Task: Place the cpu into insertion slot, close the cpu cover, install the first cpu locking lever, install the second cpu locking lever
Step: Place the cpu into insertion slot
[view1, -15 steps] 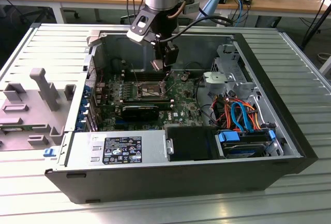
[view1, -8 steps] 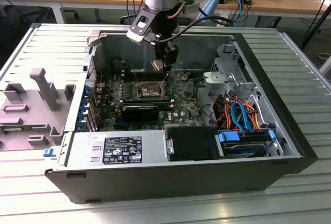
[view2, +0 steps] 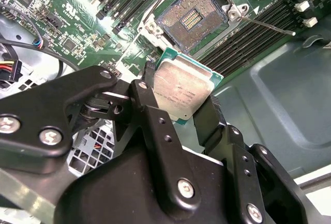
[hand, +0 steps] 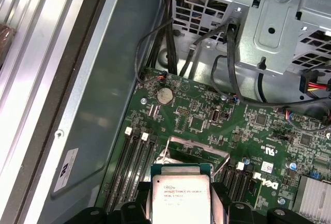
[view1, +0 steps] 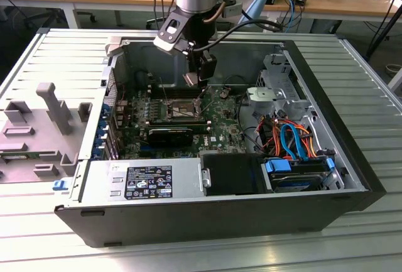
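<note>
Gripper (view2: 178, 95): clamped on the cpu (view2: 182, 87), fingers (view2: 151, 111) on two opposite edges.
Cpu: in the air inside the case (view1: 188, 222), near the slot (view2: 192, 19), apart from it.
Slot: uncovered, empty.

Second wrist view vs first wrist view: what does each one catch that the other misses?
Second wrist view: the bare insertion slot, contacts exposed, and a thin lever beside it. First wrist view: the coin cell and the metal drive cage. Both: the cpu clamped in the jaws.
</note>
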